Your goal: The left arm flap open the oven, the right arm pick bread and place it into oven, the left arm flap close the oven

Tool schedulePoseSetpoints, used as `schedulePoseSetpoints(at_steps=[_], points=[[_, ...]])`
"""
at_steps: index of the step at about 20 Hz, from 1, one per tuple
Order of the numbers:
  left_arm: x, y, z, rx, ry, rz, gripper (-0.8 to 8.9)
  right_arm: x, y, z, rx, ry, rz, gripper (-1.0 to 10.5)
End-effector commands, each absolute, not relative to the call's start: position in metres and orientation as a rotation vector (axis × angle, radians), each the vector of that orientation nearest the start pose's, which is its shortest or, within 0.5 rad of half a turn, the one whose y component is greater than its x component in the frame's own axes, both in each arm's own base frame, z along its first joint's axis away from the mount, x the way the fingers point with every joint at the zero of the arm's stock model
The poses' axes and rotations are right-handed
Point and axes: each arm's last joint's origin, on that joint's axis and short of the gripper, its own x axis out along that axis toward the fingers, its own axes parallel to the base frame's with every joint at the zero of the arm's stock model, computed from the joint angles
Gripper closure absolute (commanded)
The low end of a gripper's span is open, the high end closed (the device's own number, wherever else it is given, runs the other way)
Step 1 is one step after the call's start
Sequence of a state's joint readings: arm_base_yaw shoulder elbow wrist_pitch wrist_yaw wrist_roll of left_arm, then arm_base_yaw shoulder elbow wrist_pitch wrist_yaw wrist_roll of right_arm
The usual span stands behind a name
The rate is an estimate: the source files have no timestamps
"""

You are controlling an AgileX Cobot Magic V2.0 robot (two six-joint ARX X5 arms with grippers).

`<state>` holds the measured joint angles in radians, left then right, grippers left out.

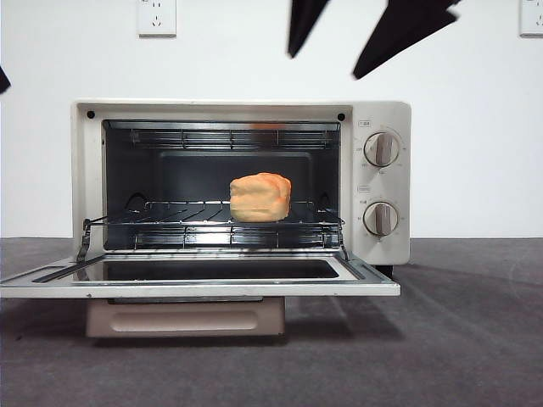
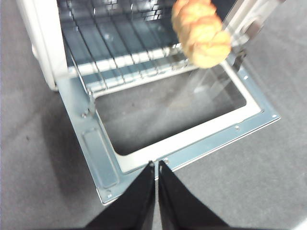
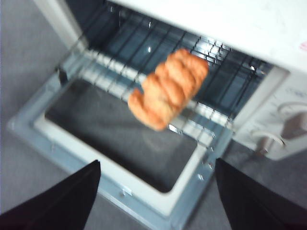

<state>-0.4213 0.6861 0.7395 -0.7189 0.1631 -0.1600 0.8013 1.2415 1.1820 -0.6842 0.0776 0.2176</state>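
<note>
The cream-white oven [image 1: 383,114] stands with its glass door [image 1: 370,287] flapped down flat. The golden bread [image 1: 260,197] lies on the wire rack [image 1: 182,222] inside, right of the middle. It also shows in the left wrist view [image 2: 201,33] and the right wrist view [image 3: 168,88]. My right gripper [image 3: 157,162] is open and empty, above and in front of the door [image 3: 144,191], apart from the bread. In the front view it [image 1: 324,66] hangs as two black points above the oven. My left gripper [image 2: 157,164] is shut and empty, over the door's front edge [image 2: 192,139].
The oven's two knobs [image 1: 381,149] are on its right side. Grey table [image 1: 467,339] stretches around the oven. A white wall with sockets [image 1: 157,17] stands behind. A small black tip [image 1: 2,80] shows at the left edge.
</note>
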Motion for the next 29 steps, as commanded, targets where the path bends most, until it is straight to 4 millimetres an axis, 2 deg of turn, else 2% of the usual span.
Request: schedulePoseSetpoints(at_steps=[1,4,9,12,18,21,29], points=[[0.122,-0.061,0.285,-0.074,0.715,-0.511,7.98,0.166,0.173,0.342,-0.152,0.712,0.690,5.7],[0.125,-0.062,0.285,-0.080,0.706,-0.510,7.98,0.148,0.156,0.342,-0.130,0.682,0.763,5.7],[0.129,-0.062,0.286,-0.111,0.693,-0.498,7.98,0.121,0.129,0.322,-0.125,0.642,0.822,5.7],[0.129,-0.062,0.286,-0.112,0.695,-0.497,7.98,0.114,0.122,0.318,-0.113,0.611,0.826,5.7],[0.132,-0.058,0.284,-0.138,0.702,-0.452,7.99,0.113,0.121,0.319,-0.108,0.602,0.827,5.7],[0.143,-0.046,0.272,-0.183,0.724,-0.354,8.00,0.113,0.121,0.319,-0.109,0.606,0.827,5.7],[0.195,-0.023,0.228,-0.324,0.828,-0.326,8.00,0.113,0.121,0.319,-0.108,0.606,0.827,5.7]])
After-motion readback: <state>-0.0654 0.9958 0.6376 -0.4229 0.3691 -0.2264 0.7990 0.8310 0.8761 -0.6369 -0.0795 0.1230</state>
